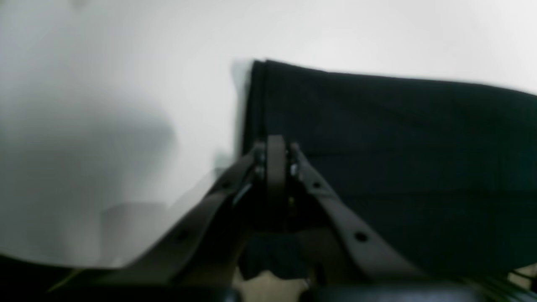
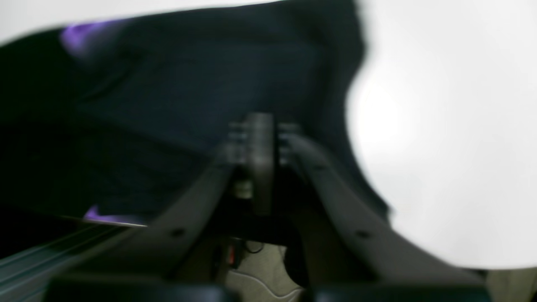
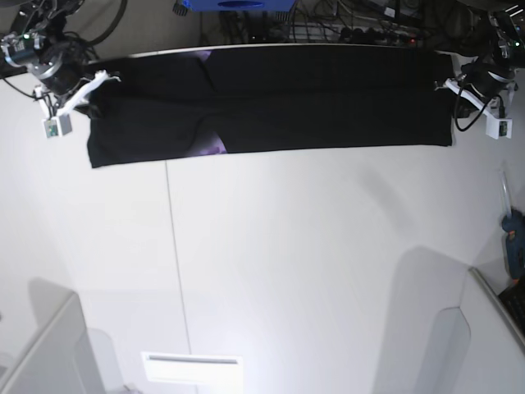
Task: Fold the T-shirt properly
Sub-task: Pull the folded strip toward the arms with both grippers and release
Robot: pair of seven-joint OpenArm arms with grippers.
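Two grippers, one at each end of the T-shirt. Left gripper: fingers pressed together on the black cloth at the shirt's short end, pinching it; dark linkage arms fan out below. Right gripper: blurred, fingers look drawn together over black cloth at the other end, clamped on it as far as the blur allows.

From the left wrist view, the cloth is plain black and smooth, with a straight vertical edge and a doubled hem line just beside the fingertips; white table lies to the side of that edge. From the right wrist view, the cloth is black and more rumpled, with a wavy edge on the side toward the white surface; there is a small purple patch near the top and another purple sliver low down by the gripper's linkage.

In the base view, the shirt is stretched into a long, narrow black band across the far edge of the table, held up in the air between the grippers, with the long edges roughly straight. The end at the left arm is squared off; the end at the right arm is wider and dips lower at the corner. A faint lengthwise crease runs along the band. A bit of purple print peeks out at the near edge and at the far edge toward the right arm's side. A white strip sits at the near side of the table, well apart from the shirt.
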